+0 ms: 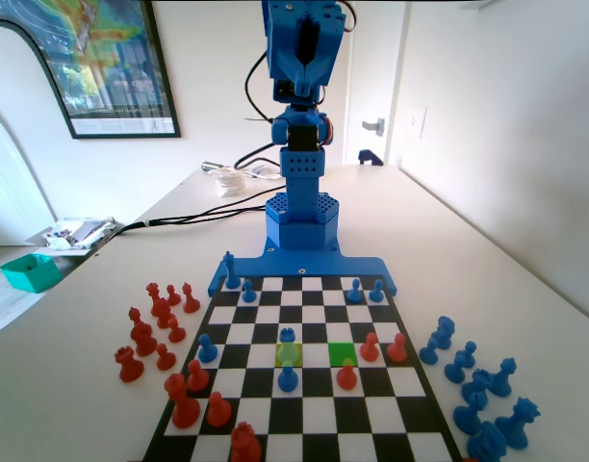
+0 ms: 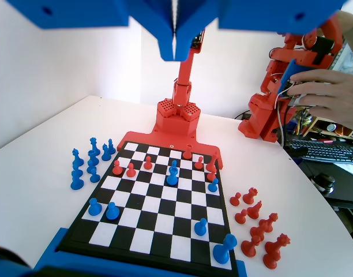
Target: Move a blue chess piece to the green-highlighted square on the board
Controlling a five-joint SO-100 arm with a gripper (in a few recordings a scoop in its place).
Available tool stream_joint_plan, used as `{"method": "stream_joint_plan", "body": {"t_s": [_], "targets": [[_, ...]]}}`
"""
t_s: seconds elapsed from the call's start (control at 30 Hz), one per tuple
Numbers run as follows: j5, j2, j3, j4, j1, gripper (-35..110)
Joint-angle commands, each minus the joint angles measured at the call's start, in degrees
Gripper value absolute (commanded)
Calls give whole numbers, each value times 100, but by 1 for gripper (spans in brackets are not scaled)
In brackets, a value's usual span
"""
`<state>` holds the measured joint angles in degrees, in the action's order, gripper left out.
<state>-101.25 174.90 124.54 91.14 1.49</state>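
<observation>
Fingers of the gripper [image 2: 175,49] hang high above the board [image 2: 165,222] in the wrist view, pressed together with only a thin seam between them and nothing held.

The blue chess piece [image 1: 287,336], short with a notched crown top, stands in the fixed view on the board's paler yellow-green square [image 1: 289,354], or at that square's far edge. The green-highlighted square [image 1: 342,352] lies two squares to its right in the same row. That square is bare, though a red pawn [image 1: 346,375] stands just in front of it and leans into view over its near edge.

By my reading the task is at its start, with the reach not yet begun. The next move calls for parting the fingers, descending over the crowned piece and avoiding the blue pawn [image 1: 288,378] just in front of it.
</observation>
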Motion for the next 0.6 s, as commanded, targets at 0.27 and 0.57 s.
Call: {"method": "stream_joint_plan", "body": {"t_s": [0.27,0.57], "targets": [[9,18,44,-105,70,1],[-237,-220,-167,-123,35,1]]}}
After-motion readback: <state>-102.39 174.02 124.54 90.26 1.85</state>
